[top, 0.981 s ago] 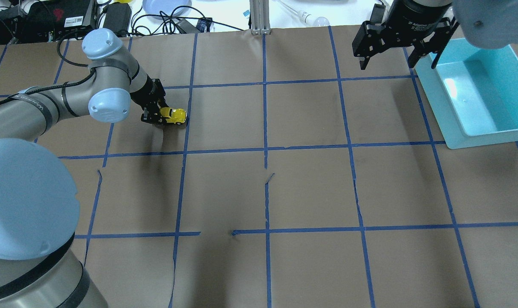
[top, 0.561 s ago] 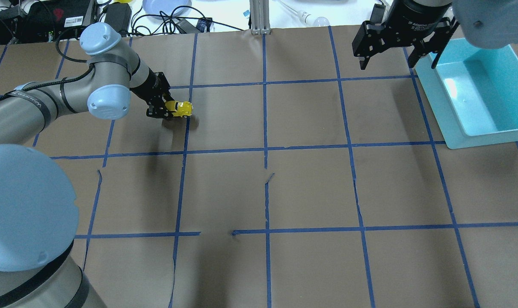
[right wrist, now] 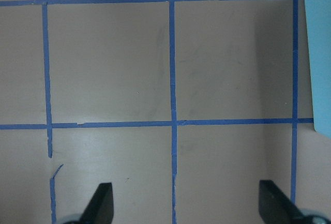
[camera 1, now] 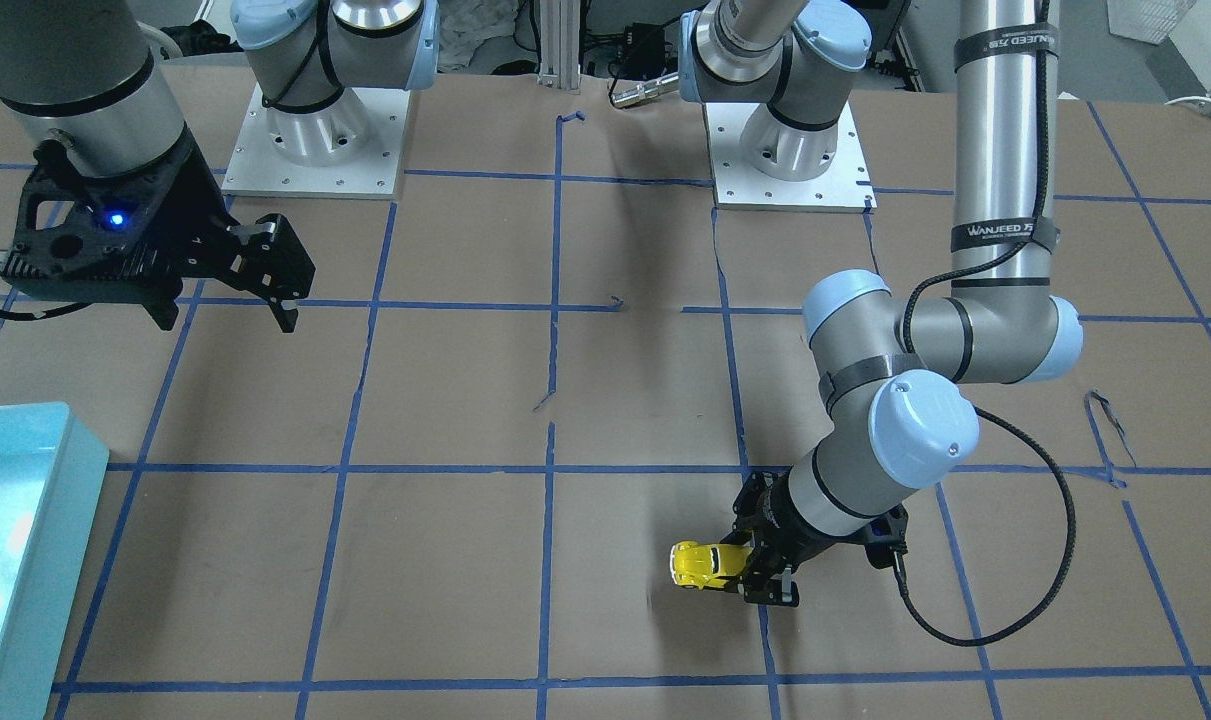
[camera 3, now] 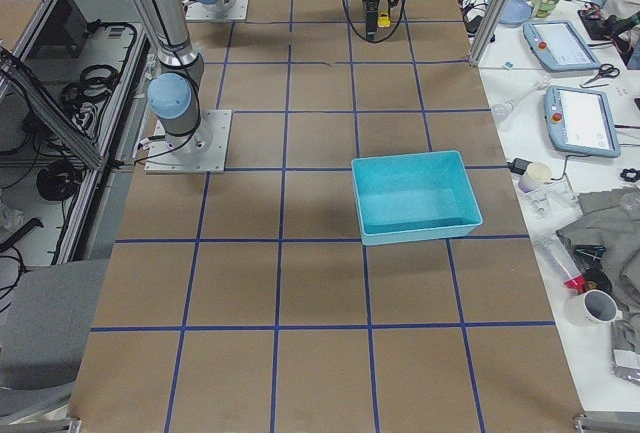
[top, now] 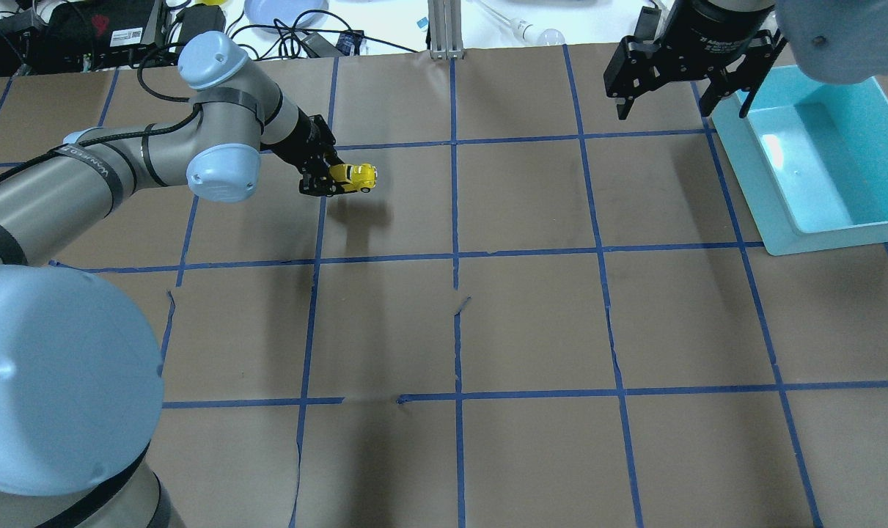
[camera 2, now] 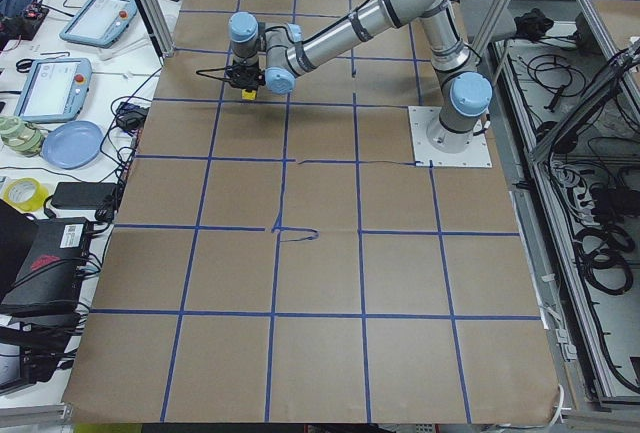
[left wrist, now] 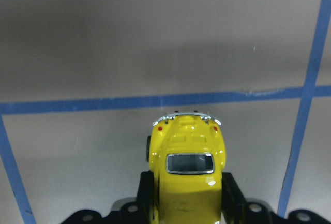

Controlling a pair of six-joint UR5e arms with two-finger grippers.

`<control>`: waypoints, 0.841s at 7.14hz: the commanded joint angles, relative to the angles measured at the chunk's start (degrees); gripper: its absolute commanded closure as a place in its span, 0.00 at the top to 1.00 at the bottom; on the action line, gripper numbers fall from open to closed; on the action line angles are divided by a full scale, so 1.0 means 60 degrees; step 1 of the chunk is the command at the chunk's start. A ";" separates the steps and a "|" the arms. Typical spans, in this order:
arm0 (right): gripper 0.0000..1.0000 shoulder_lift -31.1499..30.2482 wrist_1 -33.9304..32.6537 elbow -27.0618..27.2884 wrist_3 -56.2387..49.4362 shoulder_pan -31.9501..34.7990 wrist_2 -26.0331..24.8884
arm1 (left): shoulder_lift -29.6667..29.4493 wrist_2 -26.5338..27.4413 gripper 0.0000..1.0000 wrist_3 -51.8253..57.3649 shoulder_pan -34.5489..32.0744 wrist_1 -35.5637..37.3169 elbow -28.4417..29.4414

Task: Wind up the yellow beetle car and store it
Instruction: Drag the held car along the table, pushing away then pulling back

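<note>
- The left gripper is clamped on the yellow beetle car. One finger presses each side of the car's body.
- In the left wrist view the car sticks out from between the jaws toward 12 o'clock. Its window and two small red lights are on the end farthest from the wrist.
- In the overhead view the car projects from the fingers toward 3 o'clock. Its shadow falls apart from it on the table, so it hangs clear of the brown paper.
- A blue tape line crosses just past the car's far end in the wrist view.
- The right gripper hangs with its jaws spread wide, gripping nothing, well apart at the car's 2 o'clock.
- The teal bin lies at the car's 3 o'clock, far across the table, and the right gripper is at its 10 o'clock corner.
</note>
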 commanded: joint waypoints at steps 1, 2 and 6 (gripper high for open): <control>1.00 0.0015 -0.0001 0.0002 -0.0026 0.0000 -0.0015 | -0.0148 -0.0108 0.00 0.0063 -0.0059 -0.0025 0.0021; 1.00 0.0000 -0.0001 0.0003 -0.0026 0.0000 -0.0030 | -0.0236 -0.0050 0.00 0.0078 -0.0059 -0.0025 0.0050; 1.00 0.0015 -0.0001 0.0003 -0.0040 0.0000 -0.0030 | -0.0426 0.0533 0.00 0.0312 -0.0001 -0.0054 0.0051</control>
